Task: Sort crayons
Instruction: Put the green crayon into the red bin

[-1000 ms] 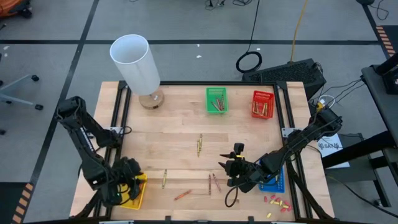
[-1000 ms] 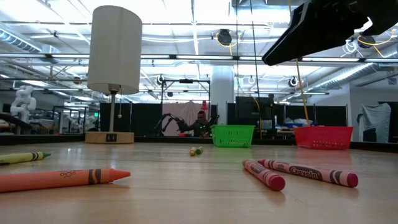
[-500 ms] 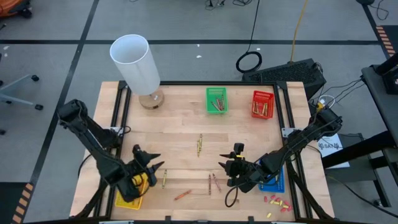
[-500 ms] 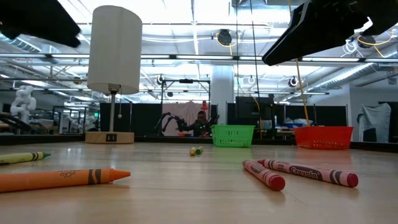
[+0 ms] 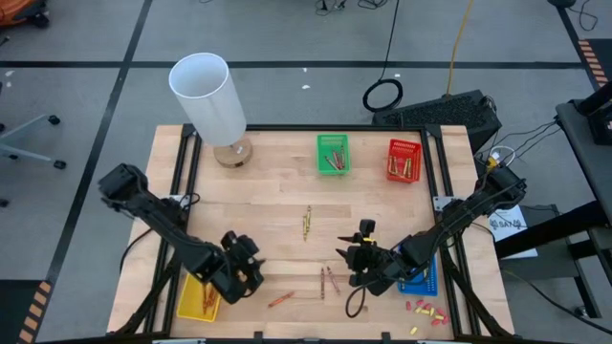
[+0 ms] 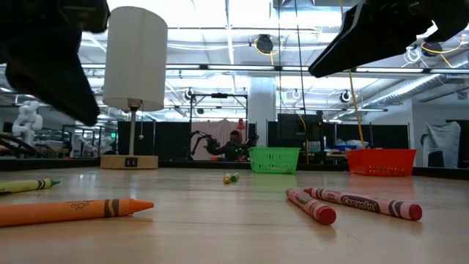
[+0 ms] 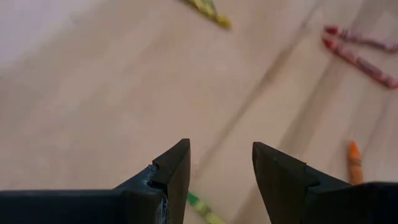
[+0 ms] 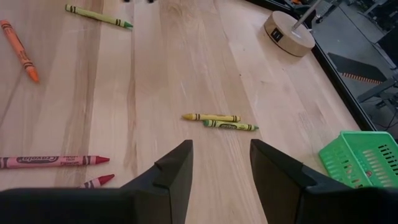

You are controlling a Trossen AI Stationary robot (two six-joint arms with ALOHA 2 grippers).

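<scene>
Crayons lie loose on the wooden table: a yellow-green one [image 5: 253, 277], an orange one [image 5: 280, 299], a red pair [image 5: 327, 282] and a yellow pair [image 5: 307, 222]. My left gripper [image 5: 249, 270] hangs open just above the table beside the yellow-green crayon [image 7: 202, 208], whose end shows low between its fingers. It touches nothing. My right gripper [image 5: 356, 258] stays open above the table to the right of the red pair [image 8: 53, 162], holding nothing. In the low view both arms show only as dark shapes at the top.
A yellow basket [image 5: 197, 298] holding crayons sits at the near left and a blue basket [image 5: 419, 279] at the near right. A green basket [image 5: 333, 154] and a red basket [image 5: 404, 160] stand at the far edge. A white lamp [image 5: 210, 96] stands far left. Small stubby bits [image 5: 426, 311] lie near right.
My left gripper has swung from over the yellow basket toward the table's right, has sunk lower and has turned, and it now hangs by the yellow-green crayon. Its fingers have stayed open. No crayon has moved.
</scene>
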